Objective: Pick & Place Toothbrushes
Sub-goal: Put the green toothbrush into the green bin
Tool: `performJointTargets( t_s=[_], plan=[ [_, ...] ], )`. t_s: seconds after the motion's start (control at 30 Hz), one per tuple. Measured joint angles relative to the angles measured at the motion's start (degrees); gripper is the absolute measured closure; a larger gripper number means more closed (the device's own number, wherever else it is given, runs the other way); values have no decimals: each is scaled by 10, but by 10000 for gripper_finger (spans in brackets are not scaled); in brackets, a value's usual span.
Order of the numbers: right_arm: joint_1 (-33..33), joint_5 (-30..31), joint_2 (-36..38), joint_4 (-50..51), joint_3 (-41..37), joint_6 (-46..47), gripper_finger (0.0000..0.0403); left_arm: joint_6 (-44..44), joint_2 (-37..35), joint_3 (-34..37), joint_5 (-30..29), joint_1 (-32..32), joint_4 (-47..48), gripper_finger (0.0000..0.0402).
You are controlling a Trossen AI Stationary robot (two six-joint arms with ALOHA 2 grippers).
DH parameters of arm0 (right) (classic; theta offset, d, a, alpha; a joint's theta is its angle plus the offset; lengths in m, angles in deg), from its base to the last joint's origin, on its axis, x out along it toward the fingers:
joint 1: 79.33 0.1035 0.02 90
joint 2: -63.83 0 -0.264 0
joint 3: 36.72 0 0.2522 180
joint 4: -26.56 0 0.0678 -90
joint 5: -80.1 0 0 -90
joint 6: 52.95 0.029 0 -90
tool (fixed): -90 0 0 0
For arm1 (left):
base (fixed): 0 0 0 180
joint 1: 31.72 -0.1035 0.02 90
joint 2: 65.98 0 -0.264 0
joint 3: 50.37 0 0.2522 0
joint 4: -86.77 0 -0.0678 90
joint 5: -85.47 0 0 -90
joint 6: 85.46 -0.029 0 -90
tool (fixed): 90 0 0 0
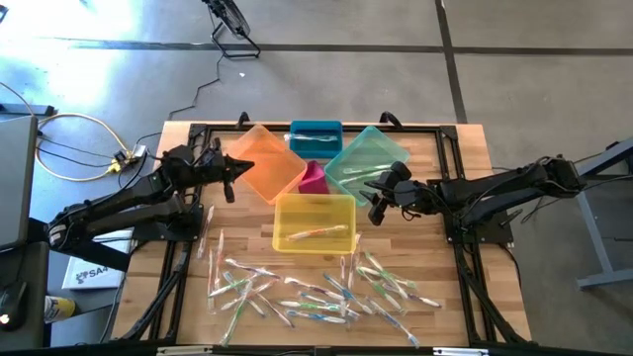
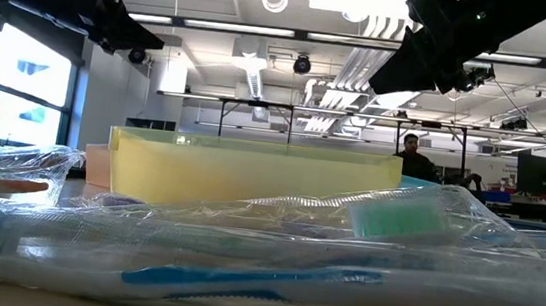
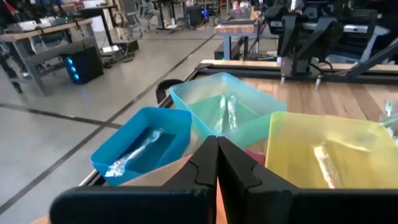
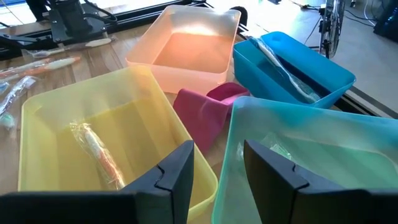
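The bench [image 1: 455, 168] is pale slatted wood with a matt grain. The bins, yellow [image 1: 314, 222], teal [image 1: 368, 158], blue [image 1: 316, 137] and orange [image 1: 262, 163], are smooth translucent plastic. The toothbrushes [image 1: 316, 292] lie in glossy, crinkled clear wrappers. Both hands' fingers [image 4: 177, 171] look matt black plastic.

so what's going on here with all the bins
Two robot arms are sorting wrapped toothbrushes from a pile at the table's front into coloured bins. The yellow bin and blue bin each hold one, the teal bin two; the orange bin looks empty. The right gripper hangs open and empty at the teal bin's edge, the left gripper shut and empty by the orange bin.
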Motion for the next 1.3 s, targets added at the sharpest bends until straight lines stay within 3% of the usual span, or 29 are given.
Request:
performJointTargets(
  t_s=[0.7, 0.97, 1.3],
  plan=[
    [1, -3, 0, 0, 0, -4, 270, 1, 0, 0, 0, 0, 7, 401],
    [31, -32, 0, 6, 28, 13, 270, 13, 0, 0, -1, 0, 24, 401],
    [101, 32, -14, 190, 141, 65, 276, 14, 1, 0, -1, 0, 50, 401]
  ],
)
